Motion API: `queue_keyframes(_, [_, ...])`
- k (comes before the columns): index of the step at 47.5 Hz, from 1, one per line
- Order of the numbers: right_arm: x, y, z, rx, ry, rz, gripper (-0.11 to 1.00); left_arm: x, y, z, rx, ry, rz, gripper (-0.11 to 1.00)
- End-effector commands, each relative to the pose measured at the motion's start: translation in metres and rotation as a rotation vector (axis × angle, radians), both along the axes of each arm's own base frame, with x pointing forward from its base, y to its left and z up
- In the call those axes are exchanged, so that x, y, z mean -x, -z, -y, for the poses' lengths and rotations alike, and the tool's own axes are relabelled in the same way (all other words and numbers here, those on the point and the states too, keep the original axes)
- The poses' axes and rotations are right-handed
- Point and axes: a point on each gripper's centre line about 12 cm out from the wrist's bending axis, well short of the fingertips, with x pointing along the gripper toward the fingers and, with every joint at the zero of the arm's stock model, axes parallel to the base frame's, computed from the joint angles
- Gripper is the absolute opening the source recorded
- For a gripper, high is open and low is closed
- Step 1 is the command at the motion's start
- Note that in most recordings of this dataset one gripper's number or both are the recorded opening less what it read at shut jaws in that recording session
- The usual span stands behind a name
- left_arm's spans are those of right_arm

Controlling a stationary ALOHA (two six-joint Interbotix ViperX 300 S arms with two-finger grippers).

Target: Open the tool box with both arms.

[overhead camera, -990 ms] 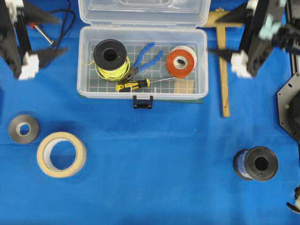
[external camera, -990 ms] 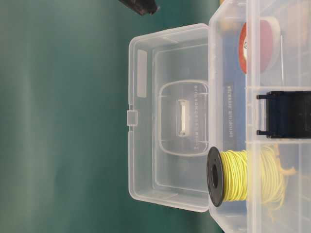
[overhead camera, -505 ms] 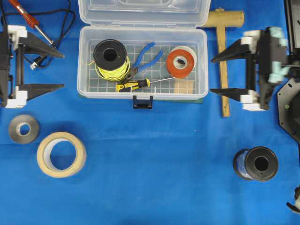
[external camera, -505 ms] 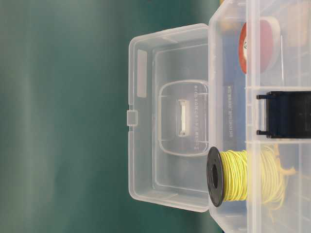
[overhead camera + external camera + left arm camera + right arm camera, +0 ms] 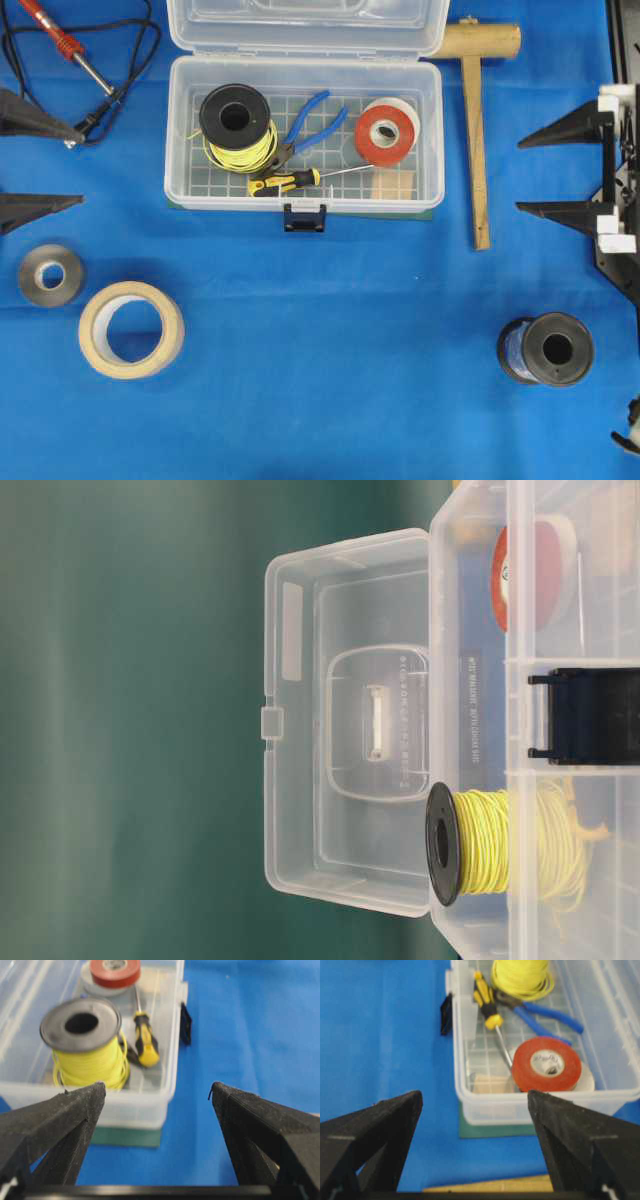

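The clear tool box (image 5: 180, 130) stands open at the top middle, its lid (image 5: 300, 40) swung back and its dark latch (image 5: 304, 217) hanging at the front. Inside lie a yellow wire spool (image 5: 237, 128), blue pliers (image 5: 315, 118), a yellow-handled screwdriver (image 5: 285, 182) and red tape (image 5: 387, 130). My left gripper (image 5: 78, 166) is open at the far left edge, well apart from the box. At the far right my right gripper (image 5: 520, 176) stands open, holding nothing. The open lid (image 5: 345, 720) also shows in the table-level view. Both wrist views face the box: left gripper (image 5: 157, 1091), right gripper (image 5: 475, 1096).
A wooden mallet (image 5: 474, 120) lies right of the box. A red-handled soldering iron with black cable (image 5: 70, 45) is at top left. A grey tape roll (image 5: 50, 274) and a beige tape roll (image 5: 131, 328) lie at lower left, a black spool (image 5: 547, 349) at lower right.
Both arms have drawn outward away from the box, left arm to the left edge, right arm to the right edge. The box stays open and still.
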Motion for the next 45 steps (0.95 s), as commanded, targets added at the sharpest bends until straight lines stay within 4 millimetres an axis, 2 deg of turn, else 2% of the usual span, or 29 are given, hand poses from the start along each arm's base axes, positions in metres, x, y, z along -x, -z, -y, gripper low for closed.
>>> queue_keyframes(1, [-0.0004,0.0005,-0.0005,-0.009,0.002,0.029,0.84,0.0039,0.0007,0.0016,0.003,0.006,0.017,0.91])
queue_keyframes(7, [-0.0019,0.0026,-0.0001,-0.010,0.004,0.040,0.84,0.0092,0.0084,0.0025,0.003,0.010,0.017,0.91])
queue_keyframes(16, [-0.0038,0.0085,0.0002,-0.014,0.007,0.026,0.84,0.0103,0.0094,0.0026,0.005,0.009,0.017,0.90])
queue_keyframes(32, [-0.0054,0.0046,0.0006,-0.011,0.009,0.073,0.84,0.0107,0.0092,0.0038,0.005,0.017,0.017,0.90])
queue_keyframes(45, [-0.0045,0.0095,0.0000,-0.014,0.007,0.063,0.84,0.0106,0.0089,0.0092,0.004,0.053,0.016,0.90])
